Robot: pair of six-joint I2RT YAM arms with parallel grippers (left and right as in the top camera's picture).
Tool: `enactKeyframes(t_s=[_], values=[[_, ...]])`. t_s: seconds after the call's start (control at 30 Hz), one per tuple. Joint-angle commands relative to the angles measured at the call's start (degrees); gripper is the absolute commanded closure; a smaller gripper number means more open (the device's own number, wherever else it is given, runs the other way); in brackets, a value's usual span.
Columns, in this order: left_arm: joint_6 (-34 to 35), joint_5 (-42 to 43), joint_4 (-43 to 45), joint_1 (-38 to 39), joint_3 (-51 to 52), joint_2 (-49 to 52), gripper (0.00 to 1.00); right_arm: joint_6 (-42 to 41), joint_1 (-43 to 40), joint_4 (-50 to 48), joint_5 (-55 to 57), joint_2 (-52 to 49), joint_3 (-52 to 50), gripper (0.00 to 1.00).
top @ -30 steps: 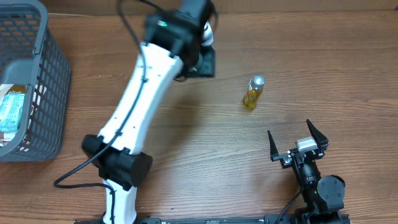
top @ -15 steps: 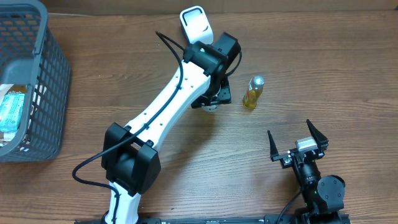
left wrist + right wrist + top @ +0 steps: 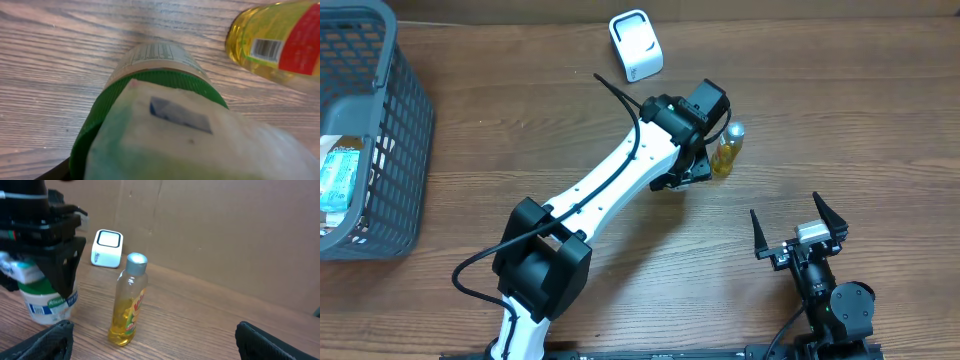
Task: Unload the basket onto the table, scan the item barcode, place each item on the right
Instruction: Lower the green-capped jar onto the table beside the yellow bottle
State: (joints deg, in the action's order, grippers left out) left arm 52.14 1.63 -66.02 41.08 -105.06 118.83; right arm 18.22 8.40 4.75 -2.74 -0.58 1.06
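While clamped in left gripper: 1 green-lidded jar, axis upright, on or barely above table, just beside 1 yellow bottle; sits well apart from scanner at far edge, left arm nearer; right gripper wide, empty.

Yellow bottle, silver cap, red-green label. White jar, green lid. White scanner. Grey lattice basket. Brown wood-grain table.

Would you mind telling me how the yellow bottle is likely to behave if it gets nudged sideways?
Standing tall and narrow, the yellow bottle would probably tip easily. Its round body would likely roll afterwards. The smooth clear plastic may be slippery.
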Motion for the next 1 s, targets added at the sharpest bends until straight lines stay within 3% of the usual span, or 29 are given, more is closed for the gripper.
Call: enactKeyframes(t_s=[0.0, 0.53, 0.97], values=[[2.23, -0.87, 2.34, 1.22, 2.21, -1.92, 0.88, -0.22, 0.22, -0.13, 0.09, 0.42, -0.61, 0.0], [3.85, -0.7, 9.49, 2.75, 9.14, -1.92, 0.86, -0.22, 0.22, -0.13, 0.11, 0.42, -0.61, 0.0], [3.82, -2.25, 10.36, 3.98, 10.03, -1.92, 0.86, -0.22, 0.22, -0.11, 0.11, 0.42, -0.61, 0.0]])
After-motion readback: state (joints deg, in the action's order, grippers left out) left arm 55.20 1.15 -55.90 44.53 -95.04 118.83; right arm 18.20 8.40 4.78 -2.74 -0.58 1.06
